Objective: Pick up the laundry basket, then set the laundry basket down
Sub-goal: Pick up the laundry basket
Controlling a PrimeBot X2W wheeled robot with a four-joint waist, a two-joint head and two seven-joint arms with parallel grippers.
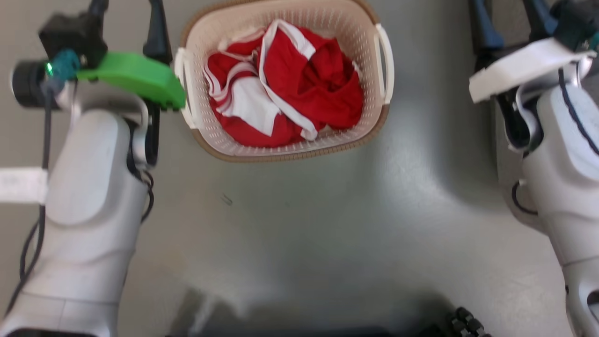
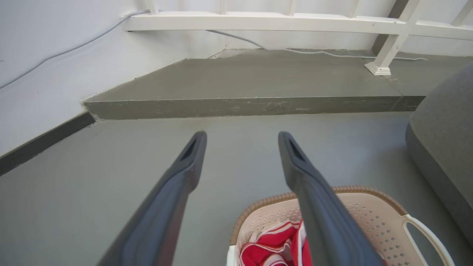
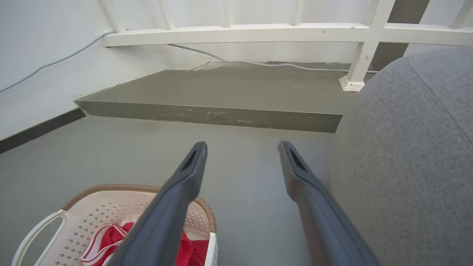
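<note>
Your laundry basket (image 1: 281, 150) sits on the floor (image 1: 304, 224) in front of you, far rim cut off. Red-and-white clothes (image 1: 290, 89) hide its bottom. Left tool (image 2: 242, 136) and right tool (image 3: 242, 145) have fingers apart, empty.

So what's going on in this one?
The laundry basket sits on the grey floor with red-and-white clothes inside. Neither gripper holds it. The left gripper is open close by the basket's left side, and the right gripper is open, well off to its right. The pickup is not yet done.
</note>
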